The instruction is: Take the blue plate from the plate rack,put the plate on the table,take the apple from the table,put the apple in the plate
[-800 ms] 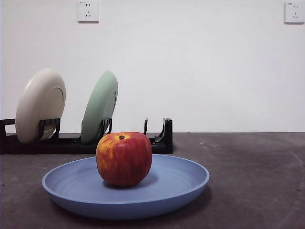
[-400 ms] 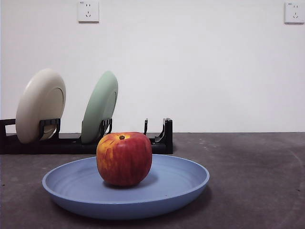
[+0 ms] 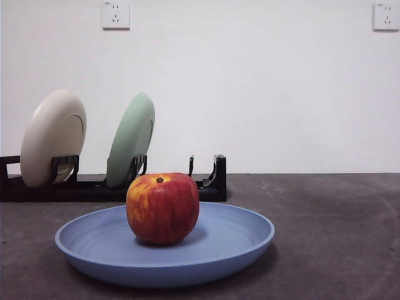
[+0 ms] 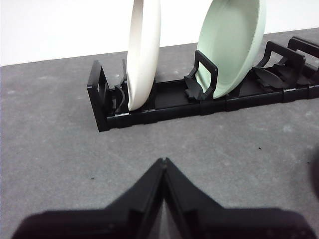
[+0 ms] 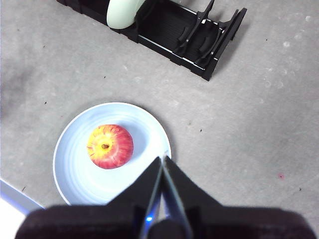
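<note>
Red-yellow skin: apple [image 3: 162, 208] sits stem-up inside the blue plate [image 3: 244, 237], a little off the plate's centre in the right wrist view [image 5: 110, 146].
Plate: blue plate flat on the table [image 3: 337, 237], in front of the rack, well apart from it; seen whole from above [image 5: 79, 179].
Rack: black, long and low [image 3: 212, 184], at the back of the table against the white wall [image 3: 281, 94]; the end slots nearest the blue plate stand vacant [image 5: 199, 42].
Rack contents: cream plate [image 3: 53, 137] and green plate [image 3: 131, 140] each on edge in a slot, leaning slightly; cream one at the rack's end [image 4: 144, 50], green one further along [image 4: 232, 45].
Right gripper: [image 5: 162, 160] high above the table, over the near edge of the blue plate; jaws pressed together, tips meeting, nothing between them.
Left gripper: [image 4: 163, 162] low over bare table, facing the cream-plate end of the rack [image 4: 149, 107]; jaws closed tip to tip, holding nothing.
Front view: no arm shows in it.
Wall: two sockets, one above the rack [image 3: 116, 14], one at the far top corner [image 3: 385, 16].
</note>
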Robot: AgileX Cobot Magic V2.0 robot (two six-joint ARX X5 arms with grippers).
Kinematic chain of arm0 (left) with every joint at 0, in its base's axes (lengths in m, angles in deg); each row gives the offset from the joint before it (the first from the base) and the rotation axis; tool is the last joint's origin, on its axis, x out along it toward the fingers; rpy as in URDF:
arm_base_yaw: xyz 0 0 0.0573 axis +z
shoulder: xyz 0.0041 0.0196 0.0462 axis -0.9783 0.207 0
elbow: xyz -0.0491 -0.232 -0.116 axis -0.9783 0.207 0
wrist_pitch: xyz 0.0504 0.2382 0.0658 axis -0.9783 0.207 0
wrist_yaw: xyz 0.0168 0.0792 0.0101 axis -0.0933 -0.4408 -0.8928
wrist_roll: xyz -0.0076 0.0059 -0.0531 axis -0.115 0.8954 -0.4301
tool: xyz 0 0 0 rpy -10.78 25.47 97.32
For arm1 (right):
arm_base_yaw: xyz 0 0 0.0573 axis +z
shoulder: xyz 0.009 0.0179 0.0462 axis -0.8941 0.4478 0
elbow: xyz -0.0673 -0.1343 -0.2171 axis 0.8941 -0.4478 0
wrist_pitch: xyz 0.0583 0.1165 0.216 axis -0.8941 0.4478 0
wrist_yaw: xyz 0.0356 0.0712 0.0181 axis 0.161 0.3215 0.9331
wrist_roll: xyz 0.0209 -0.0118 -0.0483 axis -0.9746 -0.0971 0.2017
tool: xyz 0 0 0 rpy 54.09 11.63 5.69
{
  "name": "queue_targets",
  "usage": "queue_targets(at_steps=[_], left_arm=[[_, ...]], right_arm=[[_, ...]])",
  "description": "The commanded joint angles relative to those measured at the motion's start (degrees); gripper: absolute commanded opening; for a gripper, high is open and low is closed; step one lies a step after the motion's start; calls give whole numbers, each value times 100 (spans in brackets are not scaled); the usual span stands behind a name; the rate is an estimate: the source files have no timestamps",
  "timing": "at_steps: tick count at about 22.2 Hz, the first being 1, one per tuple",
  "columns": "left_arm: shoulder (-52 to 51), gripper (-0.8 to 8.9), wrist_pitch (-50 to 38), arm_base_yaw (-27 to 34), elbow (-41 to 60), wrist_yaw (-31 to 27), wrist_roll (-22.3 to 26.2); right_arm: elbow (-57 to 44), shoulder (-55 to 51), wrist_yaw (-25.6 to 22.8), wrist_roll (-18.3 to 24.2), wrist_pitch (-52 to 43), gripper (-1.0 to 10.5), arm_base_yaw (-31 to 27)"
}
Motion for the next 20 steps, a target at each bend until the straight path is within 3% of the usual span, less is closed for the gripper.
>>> queue_targets(at_steps=[1,10,15,17,20], left_arm=[[44,-4,-42,22,59,-11,-66],[214,-4,-42,22,59,-11,-66],[229,-4,-44,22,59,-11,-66],[229,-4,-42,22,59,-11,-66],[240,-4,-42,22,59,-11,-66]], right_arm=[[4,24,-2,-37,-22,2,2],[4,24,-35,4,-33,2,2],[4,24,-520,31,-92,2,-31],[4,66,-859,424,-374,3,-44],[2,-35,-1027,1729,-1215,2,-348]])
